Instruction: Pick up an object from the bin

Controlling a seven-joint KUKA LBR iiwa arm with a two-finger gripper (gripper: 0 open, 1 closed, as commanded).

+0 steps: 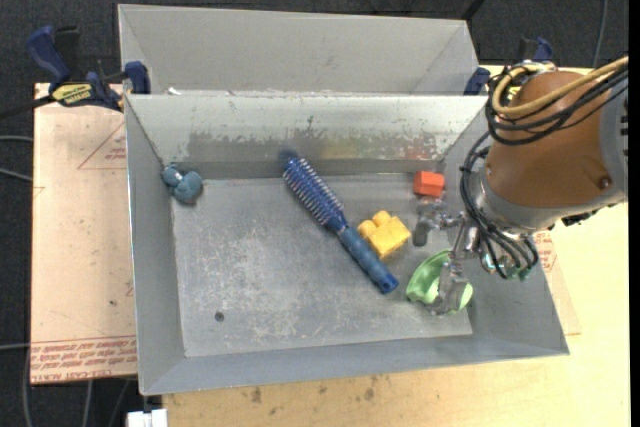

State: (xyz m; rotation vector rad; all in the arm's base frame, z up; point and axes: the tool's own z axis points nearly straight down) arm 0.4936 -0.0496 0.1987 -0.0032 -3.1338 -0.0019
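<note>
Where green lump (426,280) lies, end effector (451,293) rests.

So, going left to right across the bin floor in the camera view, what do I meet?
Small blue-grey lump → blue hairbrush → yellow toy block → green translucent piece. The orange block is left out, as it sits about level with the green piece across the view.

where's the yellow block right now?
In the camera view, the yellow block lies right of centre on the floor of the bin, beside the handle of the blue brush, with the small orange block behind it.
</note>
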